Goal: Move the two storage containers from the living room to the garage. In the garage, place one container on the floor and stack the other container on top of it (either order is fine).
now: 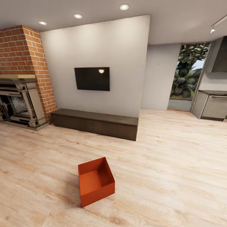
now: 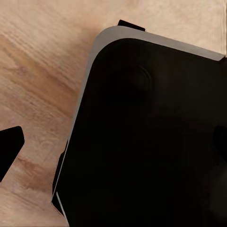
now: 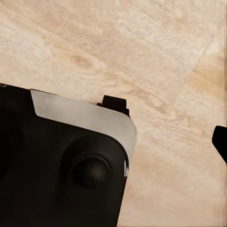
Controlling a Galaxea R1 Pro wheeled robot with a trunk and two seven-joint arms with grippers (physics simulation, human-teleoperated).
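One orange-red storage container stands open-topped and empty on the light wood plank floor of the living room, low in the head view and a little left of centre. The second container is out of view. In the left wrist view, a dark fingertip of my left gripper shows at the frame's edge, over planks and my black base. In the right wrist view, a fingertip of my right gripper also sits at the frame's edge. Both grippers are spread wide and hold nothing.
A long, low dark bench runs under the black wall TV. The red-brick fireplace stands at the left. At the right are grey cabinets and a glass opening onto plants. Wood floor surrounds the container.
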